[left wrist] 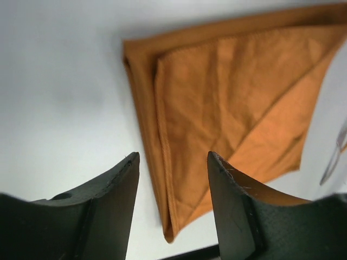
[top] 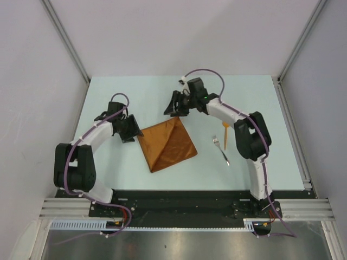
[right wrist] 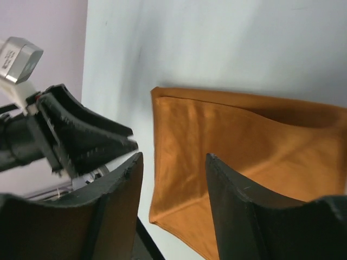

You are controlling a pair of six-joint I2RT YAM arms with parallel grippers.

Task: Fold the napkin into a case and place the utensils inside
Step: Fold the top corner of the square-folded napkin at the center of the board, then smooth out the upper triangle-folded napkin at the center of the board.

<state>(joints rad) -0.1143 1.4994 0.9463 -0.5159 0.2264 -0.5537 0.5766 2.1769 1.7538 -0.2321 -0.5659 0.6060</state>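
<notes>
Left hand point(left wrist: 172, 155) spread, empty | right hand point(right wrist: 173, 155) spread, empty | napkin point(top: 167, 143) folded on pale table point(top: 108, 97) | grey walls point(top: 32, 81)

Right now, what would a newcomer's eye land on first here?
The rust-orange napkin, folded with a diagonal crease, lies mid-table against the pale surface. The left gripper sits at its left corner and the right gripper at its far corner, both open and holding nothing. The fork and spoon lie to its right, by the right arm.
</notes>
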